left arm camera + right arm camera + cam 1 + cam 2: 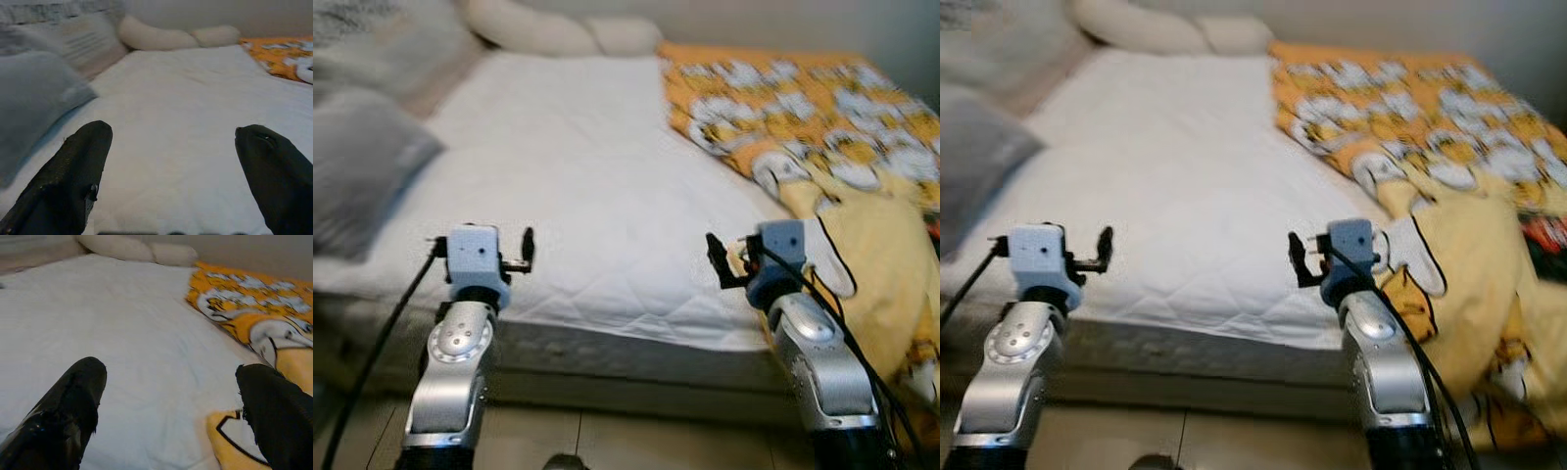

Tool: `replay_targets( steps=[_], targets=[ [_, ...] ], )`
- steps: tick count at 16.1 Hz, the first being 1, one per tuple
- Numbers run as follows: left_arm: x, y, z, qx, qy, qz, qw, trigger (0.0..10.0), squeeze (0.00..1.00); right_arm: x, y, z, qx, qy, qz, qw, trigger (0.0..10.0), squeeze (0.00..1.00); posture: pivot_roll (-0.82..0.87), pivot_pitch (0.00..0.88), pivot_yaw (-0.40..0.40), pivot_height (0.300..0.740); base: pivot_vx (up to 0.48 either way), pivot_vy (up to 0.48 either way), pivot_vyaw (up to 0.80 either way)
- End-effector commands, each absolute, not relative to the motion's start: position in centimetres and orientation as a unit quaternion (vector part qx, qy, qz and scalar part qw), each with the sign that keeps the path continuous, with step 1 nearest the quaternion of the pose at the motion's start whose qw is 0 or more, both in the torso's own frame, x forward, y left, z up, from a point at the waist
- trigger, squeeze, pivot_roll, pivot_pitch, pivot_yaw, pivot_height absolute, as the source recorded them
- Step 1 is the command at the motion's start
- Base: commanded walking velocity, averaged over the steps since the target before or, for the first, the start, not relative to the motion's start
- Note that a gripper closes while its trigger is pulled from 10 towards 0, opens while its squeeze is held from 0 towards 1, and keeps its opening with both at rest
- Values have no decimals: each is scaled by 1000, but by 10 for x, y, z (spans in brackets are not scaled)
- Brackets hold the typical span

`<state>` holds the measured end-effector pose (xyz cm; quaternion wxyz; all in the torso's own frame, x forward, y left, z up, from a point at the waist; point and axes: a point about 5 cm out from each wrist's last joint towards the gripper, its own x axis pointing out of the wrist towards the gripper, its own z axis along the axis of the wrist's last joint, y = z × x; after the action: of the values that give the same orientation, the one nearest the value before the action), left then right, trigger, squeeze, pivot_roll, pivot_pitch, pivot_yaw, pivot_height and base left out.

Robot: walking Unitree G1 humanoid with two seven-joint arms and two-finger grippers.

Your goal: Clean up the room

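Note:
A bed with a white quilted mattress [597,186] lies before me. An orange and yellow cartoon-print blanket [822,127] is bunched on its right side and spills over the front right corner [1459,294]. My left gripper [526,251] is raised over the bed's front edge on the left, open and empty, its fingers [78,171] spread wide. My right gripper [715,262] is raised at the front edge beside the blanket, also open and empty, with the blanket [254,308] close to one of its fingers [274,406].
A grey pillow [362,166] lies on the bed's left side, with a striped cushion [88,44] behind it. A long cream bolster [558,34] runs along the headboard. Pale floor [607,441] shows below the bed frame. Black cables trail from both wrists.

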<state>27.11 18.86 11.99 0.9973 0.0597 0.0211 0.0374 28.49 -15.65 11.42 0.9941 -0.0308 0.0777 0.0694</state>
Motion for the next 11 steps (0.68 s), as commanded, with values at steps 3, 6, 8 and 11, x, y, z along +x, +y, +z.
replay_targets(
  steps=[3, 6, 8, 11],
  targets=[
    [272, 183, 117, 58, 29, 33, 997, 10000, 929, 286, -164, 114, -22, 81, 54, 995, 10000, 0, 93, 0, -17, 740, 0, -447, 223],
    [273, 182, 117, 57, 29, 35, 997, 10000, 929, 285, -167, 112, -14, 84, 46, 995, 10000, 0, 91, 0, -16, 740, 0, -450, 0],
    [273, 182, 117, 57, 29, 35, 997, 10000, 929, 286, -168, 112, -15, 83, 45, 995, 10000, 0, 91, 0, -16, 740, 0, -450, 0],
    [273, 180, 117, 56, 29, 36, 997, 10000, 929, 287, -168, 113, -41, 81, 48, 995, 10000, 0, 90, 0, -18, 740, 0, -451, 267]
  ],
)
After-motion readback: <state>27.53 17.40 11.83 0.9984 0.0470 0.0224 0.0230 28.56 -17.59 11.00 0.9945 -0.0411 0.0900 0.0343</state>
